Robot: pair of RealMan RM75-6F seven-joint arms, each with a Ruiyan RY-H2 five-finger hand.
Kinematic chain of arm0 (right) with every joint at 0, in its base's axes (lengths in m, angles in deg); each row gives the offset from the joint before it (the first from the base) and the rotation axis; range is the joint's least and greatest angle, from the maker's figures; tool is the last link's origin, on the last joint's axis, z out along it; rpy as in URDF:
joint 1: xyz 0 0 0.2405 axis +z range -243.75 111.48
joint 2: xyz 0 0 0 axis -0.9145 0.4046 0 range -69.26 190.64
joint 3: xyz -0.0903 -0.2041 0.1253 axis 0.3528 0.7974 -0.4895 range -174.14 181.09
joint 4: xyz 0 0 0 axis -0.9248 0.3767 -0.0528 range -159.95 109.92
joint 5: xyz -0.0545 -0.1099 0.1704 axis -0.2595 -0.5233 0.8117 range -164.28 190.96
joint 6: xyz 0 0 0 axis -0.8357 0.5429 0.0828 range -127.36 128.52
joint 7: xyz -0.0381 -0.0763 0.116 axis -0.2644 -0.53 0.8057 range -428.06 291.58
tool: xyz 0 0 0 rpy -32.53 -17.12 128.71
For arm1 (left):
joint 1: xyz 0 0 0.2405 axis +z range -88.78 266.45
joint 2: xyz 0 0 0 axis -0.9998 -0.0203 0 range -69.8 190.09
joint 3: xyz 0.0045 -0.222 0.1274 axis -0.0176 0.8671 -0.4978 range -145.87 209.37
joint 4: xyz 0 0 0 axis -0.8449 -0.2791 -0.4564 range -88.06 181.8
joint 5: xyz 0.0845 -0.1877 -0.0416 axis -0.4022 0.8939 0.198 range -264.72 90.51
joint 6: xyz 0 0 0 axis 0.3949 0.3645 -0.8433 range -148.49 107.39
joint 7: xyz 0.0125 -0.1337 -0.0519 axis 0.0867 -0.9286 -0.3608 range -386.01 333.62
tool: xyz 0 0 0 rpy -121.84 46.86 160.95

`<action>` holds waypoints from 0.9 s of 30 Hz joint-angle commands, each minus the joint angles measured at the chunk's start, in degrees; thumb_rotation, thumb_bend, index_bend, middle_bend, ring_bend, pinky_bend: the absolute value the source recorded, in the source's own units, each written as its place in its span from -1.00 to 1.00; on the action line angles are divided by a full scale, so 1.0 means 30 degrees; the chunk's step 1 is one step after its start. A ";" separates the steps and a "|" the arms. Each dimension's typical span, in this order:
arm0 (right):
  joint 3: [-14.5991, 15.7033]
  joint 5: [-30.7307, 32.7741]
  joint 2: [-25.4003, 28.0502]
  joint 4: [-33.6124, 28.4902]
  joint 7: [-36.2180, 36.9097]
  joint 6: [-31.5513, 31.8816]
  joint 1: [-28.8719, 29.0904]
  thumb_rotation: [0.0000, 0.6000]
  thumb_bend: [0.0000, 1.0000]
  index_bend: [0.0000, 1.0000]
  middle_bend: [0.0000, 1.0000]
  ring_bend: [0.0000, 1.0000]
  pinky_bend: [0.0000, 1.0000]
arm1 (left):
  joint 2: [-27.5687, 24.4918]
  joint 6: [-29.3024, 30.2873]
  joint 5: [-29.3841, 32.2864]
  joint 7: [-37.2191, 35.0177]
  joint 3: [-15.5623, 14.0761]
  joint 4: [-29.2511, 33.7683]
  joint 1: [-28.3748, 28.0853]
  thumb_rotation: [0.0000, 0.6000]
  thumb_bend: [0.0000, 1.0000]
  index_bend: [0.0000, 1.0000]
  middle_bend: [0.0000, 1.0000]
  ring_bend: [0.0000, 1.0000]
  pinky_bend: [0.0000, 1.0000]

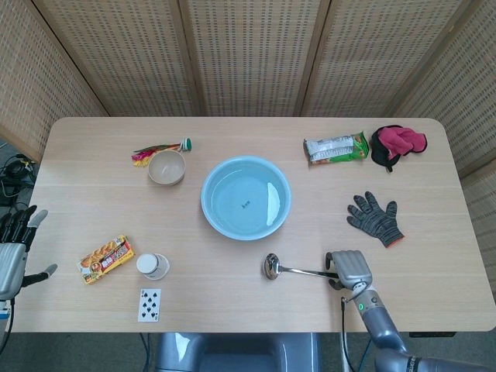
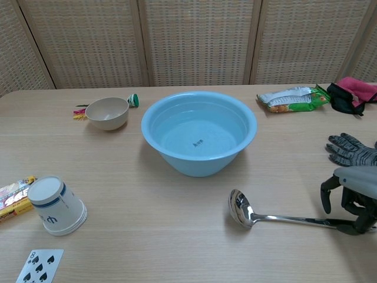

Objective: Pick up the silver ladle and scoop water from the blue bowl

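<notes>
The silver ladle (image 1: 298,270) (image 2: 277,219) lies flat on the table, cup to the left, dark handle end to the right. It lies in front of the blue bowl (image 1: 208,203) (image 2: 194,162), which holds water. My right hand (image 1: 349,267) (image 2: 353,188) hovers over the handle's end, its fingers (image 2: 355,207) curled down on both sides of it. The thumb stands apart and I see no firm grip. My left hand (image 1: 15,248) hangs at the table's left edge, fingers spread, holding nothing.
A grey glove (image 1: 374,218) lies just behind my right hand. A snack pack (image 1: 335,147) and a pink cloth (image 1: 397,143) are at the back right. On the left are a small beige bowl (image 1: 167,167), an upside-down paper cup (image 2: 56,205), an orange packet (image 1: 105,258) and a playing card (image 1: 149,304).
</notes>
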 commanded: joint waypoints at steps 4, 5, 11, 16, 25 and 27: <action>0.0040 0.0514 -0.0474 0.0479 -0.0266 0.0295 0.0154 1.00 -0.01 0.02 0.96 1.00 1.00 | -0.0046 -0.0014 0.0024 -0.0063 0.0007 0.0021 -0.0004 1.00 -1.00 -1.00 -1.00 -1.00 -1.00; 0.0038 0.0588 -0.0511 0.0543 -0.0249 0.0301 0.0169 1.00 -0.01 0.02 0.96 1.00 1.00 | -0.0055 -0.0015 0.0033 -0.0075 0.0013 0.0017 -0.0006 1.00 -1.00 -1.00 -1.00 -1.00 -1.00; 0.0054 0.0927 -0.0604 0.0698 0.0207 -0.0079 0.0241 1.00 0.01 0.02 0.96 1.00 1.00 | -0.0086 -0.0029 0.0078 -0.0128 0.0034 0.0005 -0.0013 1.00 -1.00 -1.00 -1.00 -1.00 -1.00; 0.0181 0.0794 -0.0748 0.0957 0.0540 -0.0277 0.0301 1.00 0.01 0.02 0.96 1.00 1.00 | -0.0173 -0.0199 0.0116 -0.0324 -0.0003 0.0085 -0.0053 1.00 -1.00 -1.00 -1.00 -1.00 -1.00; 0.0438 0.0318 -0.0934 0.1376 0.0823 -0.0125 0.0272 1.00 0.03 0.04 0.96 1.00 1.00 | -0.0134 -0.0243 0.0154 -0.0258 -0.0004 0.0036 -0.0084 1.00 -1.00 -1.00 -1.00 -1.00 -1.00; 0.0484 0.0276 -0.0993 0.1548 0.0890 -0.0124 0.0253 1.00 0.03 0.05 0.96 1.00 1.00 | -0.0129 -0.0241 0.0151 -0.0253 -0.0005 0.0031 -0.0086 1.00 -1.00 -1.00 -1.00 -1.00 -1.00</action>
